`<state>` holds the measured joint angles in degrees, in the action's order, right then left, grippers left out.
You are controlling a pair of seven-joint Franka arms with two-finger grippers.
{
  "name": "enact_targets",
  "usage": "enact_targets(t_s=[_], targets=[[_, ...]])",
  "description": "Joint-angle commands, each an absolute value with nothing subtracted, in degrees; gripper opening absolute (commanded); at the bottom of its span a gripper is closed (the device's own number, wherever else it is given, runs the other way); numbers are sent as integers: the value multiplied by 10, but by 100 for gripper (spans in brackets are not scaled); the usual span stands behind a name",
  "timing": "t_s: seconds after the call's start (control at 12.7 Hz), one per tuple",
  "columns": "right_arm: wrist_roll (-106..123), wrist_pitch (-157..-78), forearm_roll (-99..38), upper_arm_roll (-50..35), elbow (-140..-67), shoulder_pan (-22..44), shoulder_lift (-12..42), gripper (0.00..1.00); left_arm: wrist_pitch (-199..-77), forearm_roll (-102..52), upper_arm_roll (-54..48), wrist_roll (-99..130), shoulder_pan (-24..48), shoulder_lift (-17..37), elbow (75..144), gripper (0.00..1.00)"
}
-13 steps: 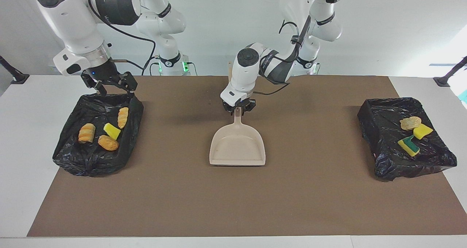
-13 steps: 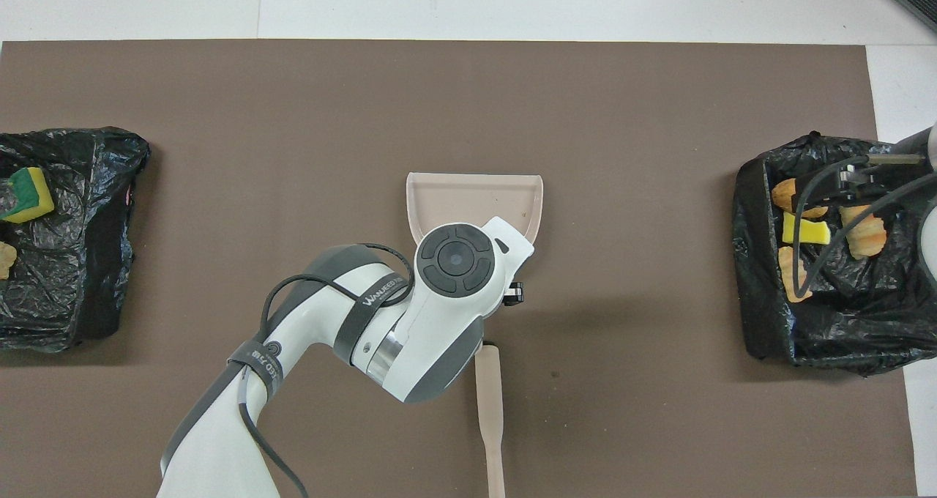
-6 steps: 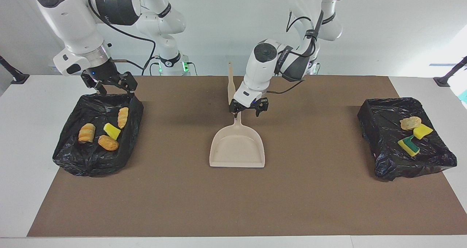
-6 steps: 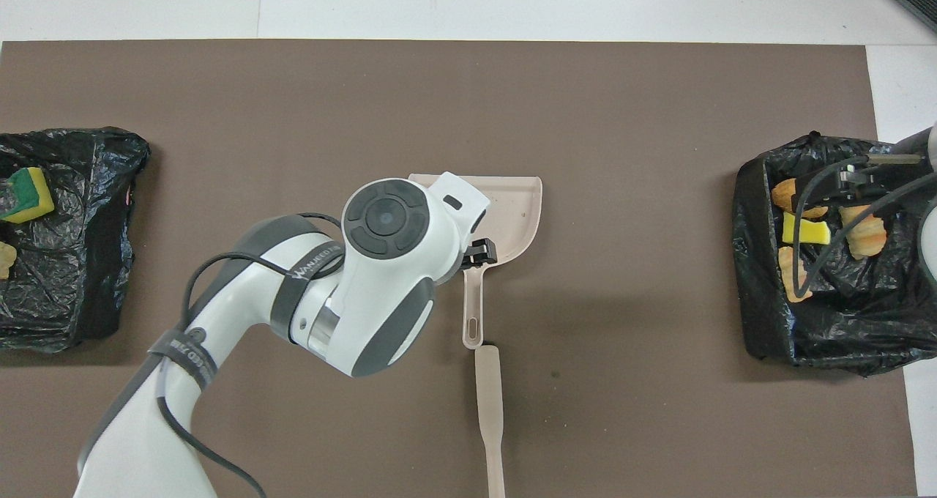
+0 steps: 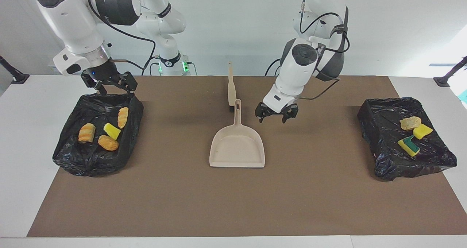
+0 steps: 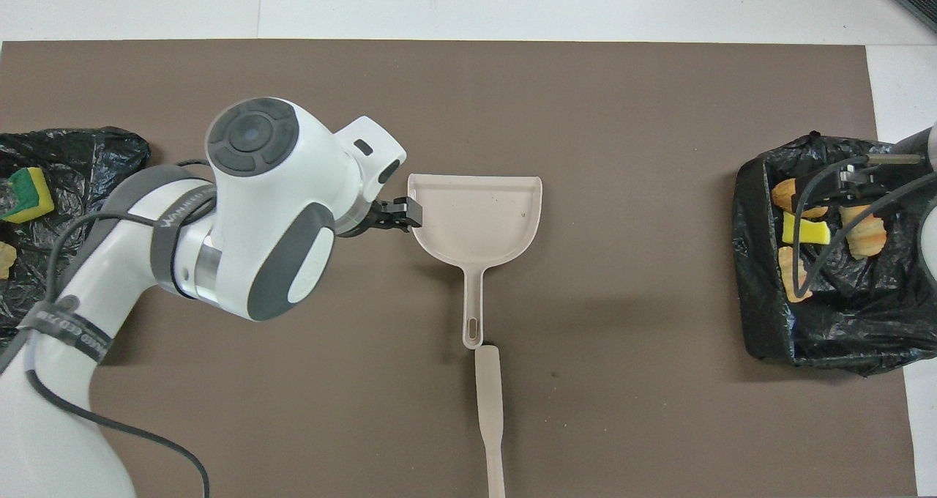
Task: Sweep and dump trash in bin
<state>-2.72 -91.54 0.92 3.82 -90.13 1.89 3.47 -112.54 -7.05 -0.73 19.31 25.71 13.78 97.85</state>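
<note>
The trash lies in two black-lined bins. The bin (image 5: 73, 160) at the right arm's end holds three bread-like chunks (image 5: 87, 132) and a yellow sponge bit (image 5: 112, 131). The bin (image 5: 368, 116) at the left arm's end holds a bread chunk (image 5: 410, 123), a yellow sponge bit (image 5: 423, 131) and the green-and-yellow sponge (image 5: 408, 145). My left gripper (image 5: 272, 119) is open and empty, in the air over the mat beside the dustpan's scoop. My right gripper (image 5: 115, 89) is open and empty over its bin's rim.
The beige dustpan (image 5: 237, 147) lies empty mid-table on the brown mat (image 5: 233, 204), handle toward the robots. The beige brush (image 5: 230, 85) lies nearer to the robots, in line with the handle. It also shows in the overhead view (image 6: 489, 403).
My left gripper has let go of the dustpan's handle, risen and moved toward the left arm's end of the table. The dustpan stays put. The right arm has not moved.
</note>
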Motion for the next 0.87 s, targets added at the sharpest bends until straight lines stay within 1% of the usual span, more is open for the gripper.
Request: enact_targets(t_s=[0.0,0.24,0.39,0.55,0.79], targets=[[-17,-923,-3,36,-911,14,26,100,-1081,-73,-12,97,205,128,966,100],[-17,-923,-3,36,-911,14,26,100,-1030,-73,-10,-8,158,95,967,100],[-17,-922,-3,37,-911,14,26,100,-992,-72,-10,-81,109,70,972,100],[-17,-923,-3,36,-911,14,26,100,-963,-69,-10,-124,64,48,973,100],[-17,-923,-3,36,-911,14,26,100,-923,-38,-6,-140,19,29,969,100]])
